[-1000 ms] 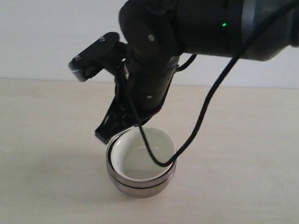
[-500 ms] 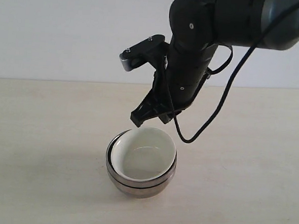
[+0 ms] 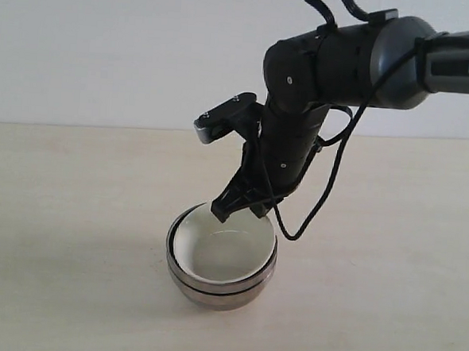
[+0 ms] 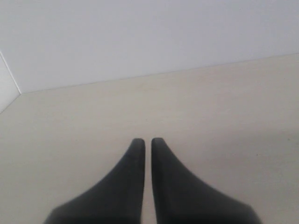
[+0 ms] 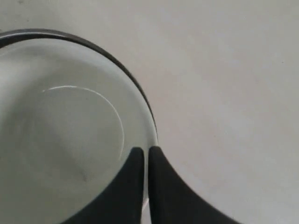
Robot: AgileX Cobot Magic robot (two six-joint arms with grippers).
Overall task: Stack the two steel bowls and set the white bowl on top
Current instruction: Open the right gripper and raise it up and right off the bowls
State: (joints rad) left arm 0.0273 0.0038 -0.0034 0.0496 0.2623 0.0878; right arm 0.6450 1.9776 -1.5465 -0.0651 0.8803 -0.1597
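Observation:
The two steel bowls [image 3: 219,291] stand nested on the table, and the white bowl [image 3: 226,253] sits inside them on top. My right gripper [image 3: 220,214] hangs over the white bowl's back rim with its jaws shut and nothing visibly held. In the right wrist view its tips [image 5: 148,150] line up with the white bowl's [image 5: 60,135] edge, and a dark steel rim [image 5: 117,59] shows just outside it. My left gripper [image 4: 145,141] is shut and empty over bare table; the exterior view does not show it.
The pale table [image 3: 389,256] stretches around the stack, with a white wall [image 3: 107,48] behind it. A black cable [image 3: 316,204] loops down from the right arm beside the bowls.
The right gripper moved right and away from the camera from high above the bowls, and came down to the back rim. The stack has not moved.

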